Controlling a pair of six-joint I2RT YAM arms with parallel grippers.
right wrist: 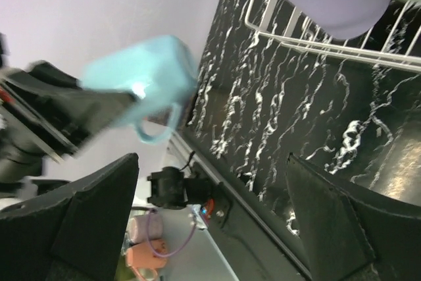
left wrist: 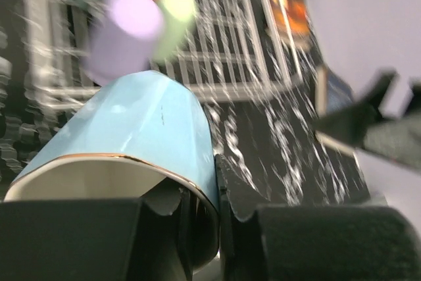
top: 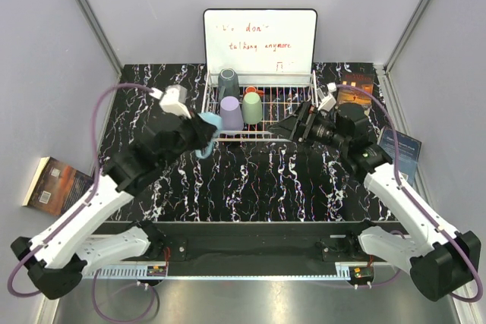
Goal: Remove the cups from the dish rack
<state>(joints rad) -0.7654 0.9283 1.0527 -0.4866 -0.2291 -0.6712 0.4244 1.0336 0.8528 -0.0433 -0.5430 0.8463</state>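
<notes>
The white wire dish rack (top: pixel 285 115) stands at the back, before the whiteboard. In it stand a dark grey cup (top: pixel 228 83), a lilac cup (top: pixel 231 113), a pale green cup (top: pixel 252 108) and a small orange cup (top: pixel 251 91), partly hidden. My left gripper (top: pixel 199 136) is shut on the rim of the light blue mug (top: pixel 208 131), held just left of the rack's front corner; one finger is inside the mug (left wrist: pixel 131 136). My right gripper (top: pixel 291 127) is open and empty over the rack's front right part. The mug also shows in the right wrist view (right wrist: pixel 141 80).
A whiteboard (top: pixel 260 39) with red writing leans behind the rack. A book (top: pixel 55 182) lies off the table's left edge. An orange-covered item (top: pixel 355 89) and a blue card (top: pixel 400 149) lie at the right. Grey walls enclose the table.
</notes>
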